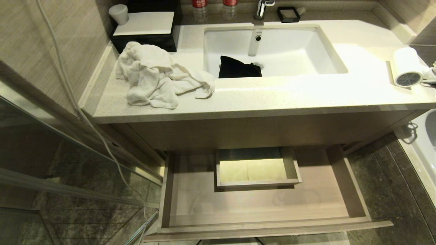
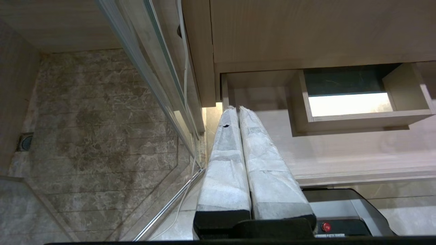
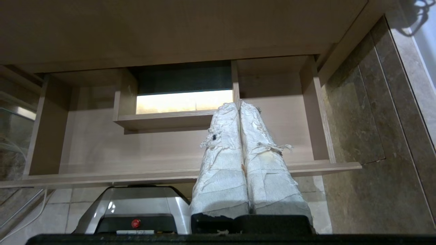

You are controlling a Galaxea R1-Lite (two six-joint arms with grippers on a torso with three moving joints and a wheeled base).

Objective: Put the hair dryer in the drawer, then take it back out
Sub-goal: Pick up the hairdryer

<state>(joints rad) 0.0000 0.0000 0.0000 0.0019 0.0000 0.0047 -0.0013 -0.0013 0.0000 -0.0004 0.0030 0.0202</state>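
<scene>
Drawer (image 1: 259,207) open below; hair dryer (image 1: 407,69) on countertop (image 1: 289,95), right edge.

The hair dryer (image 1: 407,70) is small and white, with a stubby barrel. It lies on its side at the far right end of the pale countertop (image 1: 306,92), right of the sink (image 1: 272,47), its round dark mesh grille facing forward and its pale cord trailing off to the right. The drawer (image 1: 265,204) below stands pulled fully open: wide, shallow, light-brown wood grain, with a narrow strip front. A boxed rectangular cut-out (image 1: 257,168) sits at the back middle of its floor. The hair dryer is not in it.
</scene>
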